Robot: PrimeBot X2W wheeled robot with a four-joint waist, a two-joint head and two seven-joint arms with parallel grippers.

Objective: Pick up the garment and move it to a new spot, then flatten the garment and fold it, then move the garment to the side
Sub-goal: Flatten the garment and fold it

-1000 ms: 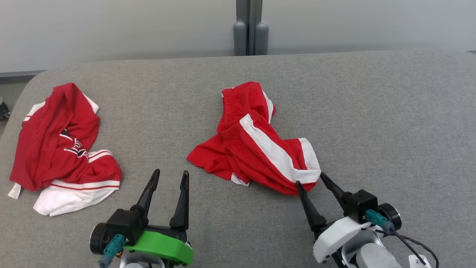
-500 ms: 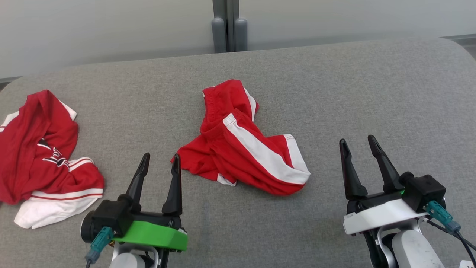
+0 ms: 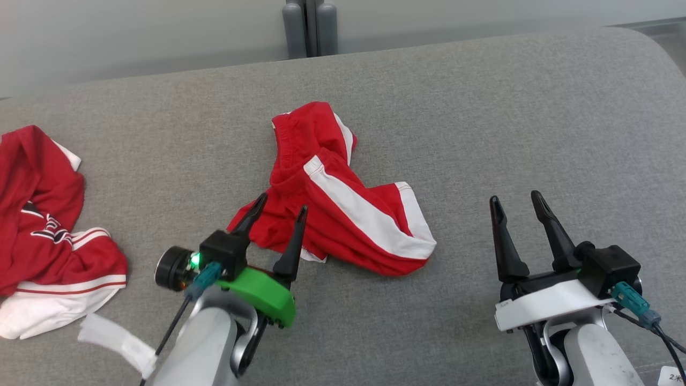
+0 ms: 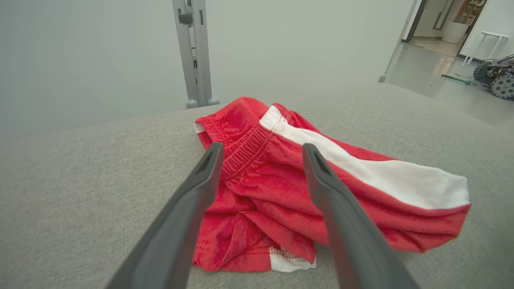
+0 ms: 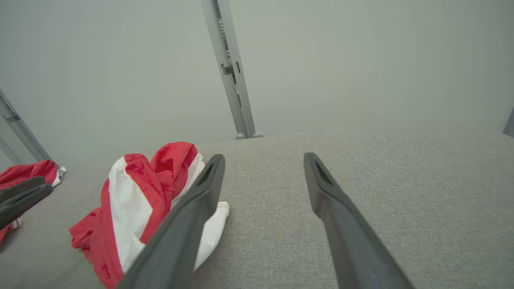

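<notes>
The garment (image 3: 343, 214) is a pair of red shorts with a broad white stripe, lying crumpled in the middle of the grey padded table (image 3: 482, 118). My left gripper (image 3: 283, 202) is open, and its fingers straddle the garment's near-left corner without closing on it. The left wrist view has the garment (image 4: 281, 180) between and beyond the open left gripper (image 4: 263, 146), elastic waistband toward the tips. To the right of the garment, my right gripper (image 3: 514, 196) stands open over bare table. In the right wrist view the garment (image 5: 136, 192) lies left of the right gripper (image 5: 264, 156).
A second red and white garment (image 3: 43, 225) lies bunched at the table's left edge. A grey post (image 3: 310, 29) stands behind the table's far edge. A white strap (image 3: 118, 340) hangs off my left arm. A wheeled machine (image 4: 496, 78) sits on the floor far right.
The camera has swung right, shifting the picture left. My left gripper has advanced to the garment's near-left corner. My right gripper has drawn away from the garment's near-right edge to bare table.
</notes>
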